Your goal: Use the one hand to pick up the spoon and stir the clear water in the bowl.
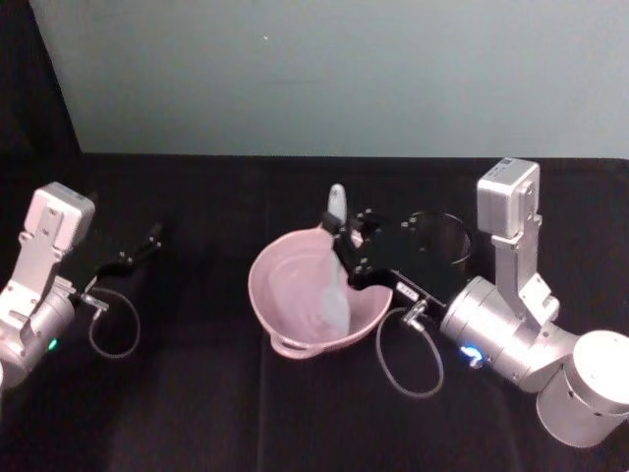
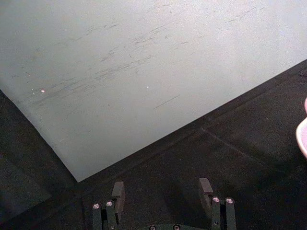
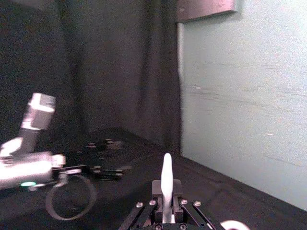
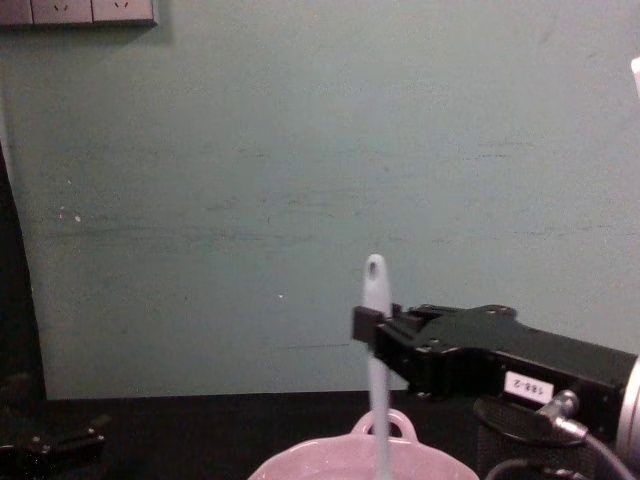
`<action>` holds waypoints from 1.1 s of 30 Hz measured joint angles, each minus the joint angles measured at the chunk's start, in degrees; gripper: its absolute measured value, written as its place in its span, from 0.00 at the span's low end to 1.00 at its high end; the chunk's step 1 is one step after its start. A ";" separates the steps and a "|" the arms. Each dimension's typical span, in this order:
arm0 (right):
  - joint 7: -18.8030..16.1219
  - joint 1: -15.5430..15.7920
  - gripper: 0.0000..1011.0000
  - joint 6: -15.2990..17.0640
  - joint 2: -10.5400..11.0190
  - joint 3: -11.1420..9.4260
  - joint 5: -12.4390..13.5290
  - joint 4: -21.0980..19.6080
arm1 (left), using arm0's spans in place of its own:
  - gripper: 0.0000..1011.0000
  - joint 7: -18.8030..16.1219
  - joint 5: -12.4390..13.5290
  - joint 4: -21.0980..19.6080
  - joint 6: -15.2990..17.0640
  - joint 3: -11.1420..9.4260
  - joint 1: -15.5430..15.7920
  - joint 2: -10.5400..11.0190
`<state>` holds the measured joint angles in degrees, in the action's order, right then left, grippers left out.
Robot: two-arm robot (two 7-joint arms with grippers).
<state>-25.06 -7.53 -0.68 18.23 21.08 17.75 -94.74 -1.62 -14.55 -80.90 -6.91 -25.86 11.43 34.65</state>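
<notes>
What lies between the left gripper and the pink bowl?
Bare black tablecloth, as the head view shows, between the parked left gripper and the bowl; the right gripper holds the spoon in the bowl.

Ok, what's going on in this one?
The right gripper is shut on the handle of the white spoon, holding it nearly upright with its lower end down inside the pink bowl. The pickup is done and the spoon is in place for stirring; water is hard to make out. The left gripper is parked at the left of the table, open and holding nothing. A black mesh cup stands just behind the right gripper.
</notes>
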 joint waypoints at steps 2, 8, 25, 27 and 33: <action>-0.61 0.35 0.12 0.25 0.31 0.70 0.47 -0.79 | 1.00 0.00 0.00 0.00 0.00 0.00 0.00 0.00; -1.46 -0.22 0.12 0.82 -0.26 4.15 1.18 -1.25 | 1.00 0.00 0.00 0.00 0.00 0.00 0.00 0.00; 3.51 -8.82 0.12 -2.66 -7.15 7.18 -2.27 10.81 | 1.00 0.00 0.00 0.00 0.00 0.00 0.00 0.00; 4.19 -9.46 0.12 -2.95 -7.70 6.85 -2.68 12.15 | 1.00 0.00 0.00 0.00 0.00 0.00 0.00 0.00; 6.63 -11.04 0.12 -4.21 -9.08 5.10 -4.29 15.86 | 1.00 0.00 0.00 0.00 0.00 0.00 0.00 0.00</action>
<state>-18.43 -18.57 -4.89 9.15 26.18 13.46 -78.89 -1.62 -14.55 -80.90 -6.91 -25.86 11.43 34.65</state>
